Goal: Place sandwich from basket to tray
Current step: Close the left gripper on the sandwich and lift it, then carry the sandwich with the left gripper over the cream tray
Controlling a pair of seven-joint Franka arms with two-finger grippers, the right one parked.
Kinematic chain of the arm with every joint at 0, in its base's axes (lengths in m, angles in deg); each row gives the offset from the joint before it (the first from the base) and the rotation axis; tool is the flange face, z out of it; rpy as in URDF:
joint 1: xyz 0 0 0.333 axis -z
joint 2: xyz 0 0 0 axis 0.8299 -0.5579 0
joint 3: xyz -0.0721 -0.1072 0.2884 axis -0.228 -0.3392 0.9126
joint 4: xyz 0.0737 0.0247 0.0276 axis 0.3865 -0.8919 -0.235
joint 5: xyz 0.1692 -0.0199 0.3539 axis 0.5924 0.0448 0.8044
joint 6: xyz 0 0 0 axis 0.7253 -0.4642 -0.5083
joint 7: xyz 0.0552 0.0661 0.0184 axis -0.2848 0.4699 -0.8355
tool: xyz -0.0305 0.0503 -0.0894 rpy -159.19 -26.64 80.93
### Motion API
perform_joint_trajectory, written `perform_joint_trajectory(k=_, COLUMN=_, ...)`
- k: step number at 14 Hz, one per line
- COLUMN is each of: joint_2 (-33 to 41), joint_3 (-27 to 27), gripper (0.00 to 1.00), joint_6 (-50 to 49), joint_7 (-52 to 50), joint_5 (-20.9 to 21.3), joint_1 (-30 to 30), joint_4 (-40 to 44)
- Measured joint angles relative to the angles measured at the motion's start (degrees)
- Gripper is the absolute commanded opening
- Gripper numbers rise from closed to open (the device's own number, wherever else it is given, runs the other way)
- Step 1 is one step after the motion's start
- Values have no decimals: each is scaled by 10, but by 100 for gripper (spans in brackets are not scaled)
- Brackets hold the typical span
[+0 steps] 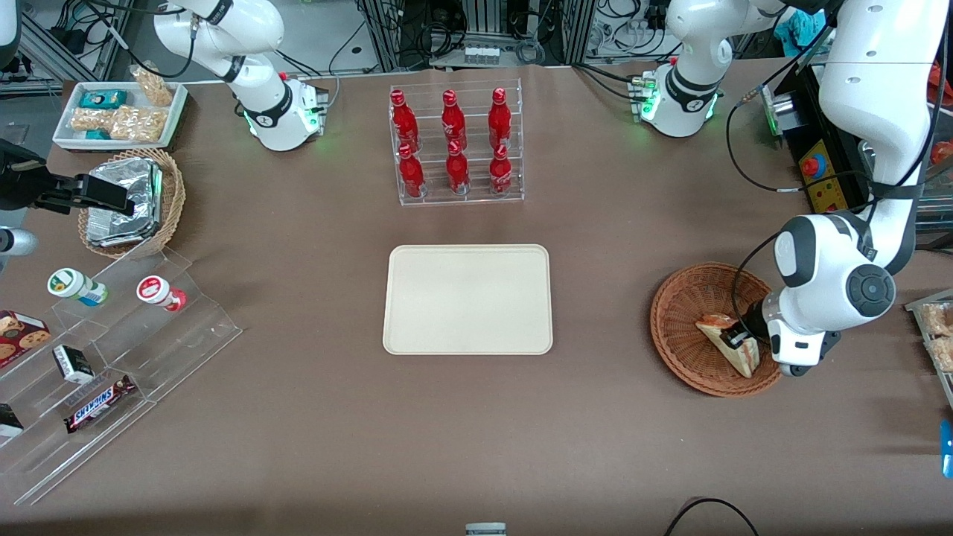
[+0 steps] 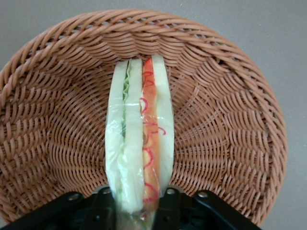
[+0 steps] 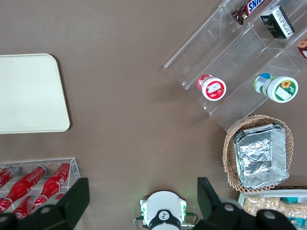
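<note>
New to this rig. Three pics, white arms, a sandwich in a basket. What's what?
Two white Franka robot arms stand at a brown table. One picture looks at them from the front; the other two come from cameras on each arm's wrist. The working arm's end effector is down in the round wicker basket, its fingers closed on either side of the wrapped wedge sandwich, which sits on the basket floor. The cream tray at the table's middle is where it goes. Farther from the front camera stands a rack of red bottles; snacks lie toward the parked arm's end.
</note>
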Motion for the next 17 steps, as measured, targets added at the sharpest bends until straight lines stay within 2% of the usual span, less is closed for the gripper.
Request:
perform_joint_trajectory(k=2, joint_2=10, joint_3=-4, gripper=10, joint_6=0, joint_7=2, joint_5=1, joint_1=7, joint_4=4)
perform_joint_trajectory(k=4, joint_2=33, joint_3=-7, gripper=10, joint_6=-17, joint_7=4, joint_5=1, joint_1=43, joint_4=5)
perform_joint_trajectory(k=6, joint_2=59, joint_3=-9, gripper=10, joint_6=-52, joint_7=4, joint_5=1, joint_1=110, joint_4=5)
perform_joint_trajectory(k=9, joint_2=65, joint_3=-12, gripper=10, joint_6=-61, joint_7=-7, joint_5=10, joint_1=243, joint_4=6)
perform_joint_trajectory(k=13, joint_2=23, joint_3=-11, gripper=13, joint_6=-65, joint_7=-22, joint_5=14, joint_1=372, joint_4=41)
perform_joint_trajectory(k=17, joint_2=-58, joint_3=-9, gripper=14, joint_6=-72, joint_7=-120, joint_5=56, joint_1=463, joint_4=123)
